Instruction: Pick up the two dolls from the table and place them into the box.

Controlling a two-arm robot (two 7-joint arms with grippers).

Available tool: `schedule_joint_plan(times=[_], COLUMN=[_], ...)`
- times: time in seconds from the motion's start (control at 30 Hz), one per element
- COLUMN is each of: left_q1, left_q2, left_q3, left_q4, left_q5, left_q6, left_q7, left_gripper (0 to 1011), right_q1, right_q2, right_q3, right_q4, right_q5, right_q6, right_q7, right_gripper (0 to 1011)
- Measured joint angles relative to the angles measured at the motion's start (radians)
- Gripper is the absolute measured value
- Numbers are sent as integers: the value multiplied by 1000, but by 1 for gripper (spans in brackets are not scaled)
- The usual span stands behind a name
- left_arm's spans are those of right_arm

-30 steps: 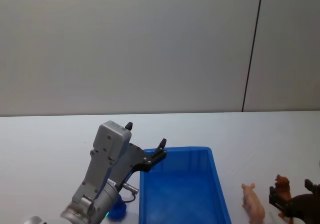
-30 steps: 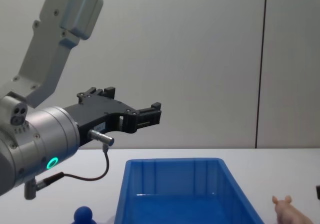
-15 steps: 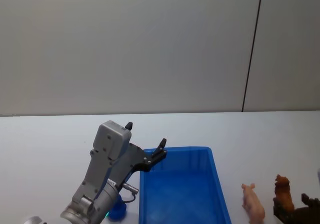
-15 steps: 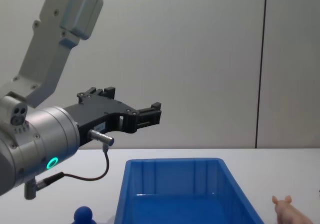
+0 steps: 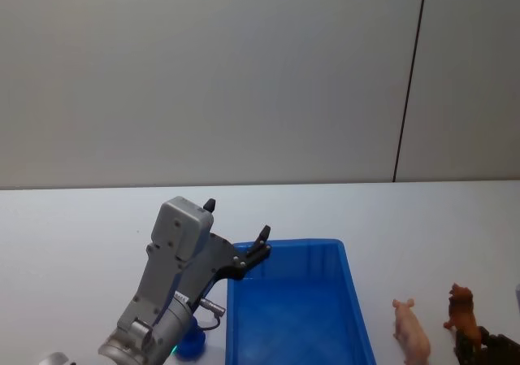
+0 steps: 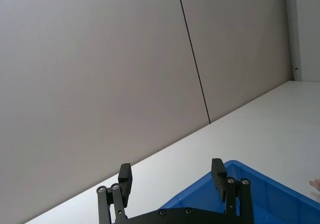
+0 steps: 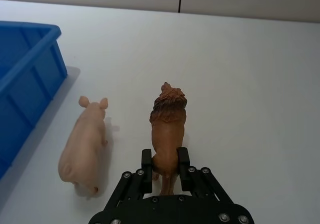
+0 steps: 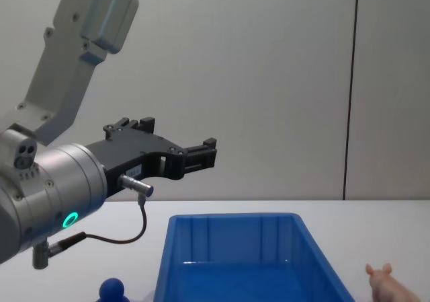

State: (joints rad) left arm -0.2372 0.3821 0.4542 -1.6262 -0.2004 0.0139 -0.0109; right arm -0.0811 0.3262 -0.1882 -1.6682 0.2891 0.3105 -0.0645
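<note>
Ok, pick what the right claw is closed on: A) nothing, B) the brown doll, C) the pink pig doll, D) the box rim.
B: in the right wrist view the right claw grips the brown doll by its hindquarters, with the pink doll lying free beside it.

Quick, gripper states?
Left gripper: open, empty.
Right gripper: closed on the brown doll.
</note>
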Motion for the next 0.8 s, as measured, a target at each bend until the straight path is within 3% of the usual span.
schedule_joint_plan(times=[0.07, 0.4, 0.8], left_q1=[0, 0, 0], left_q2=[0, 0, 0], left_q3=[0, 0, 0], left_q4=[0, 0, 0], left_q5=[0, 0, 0], left_q6=[0, 0, 0], left_q7=[0, 0, 0], left_gripper=[1001, 1002, 1001], right_q1=[-3, -9, 18], right_q2=[0, 3, -8], right_q3=[0, -1, -15], right_q4=[-6, -58, -110], right_q5=[-5, -31, -53], right_q6=[-13, -68, -110], right_q7=[5, 38, 143], right_gripper=[280, 276, 276])
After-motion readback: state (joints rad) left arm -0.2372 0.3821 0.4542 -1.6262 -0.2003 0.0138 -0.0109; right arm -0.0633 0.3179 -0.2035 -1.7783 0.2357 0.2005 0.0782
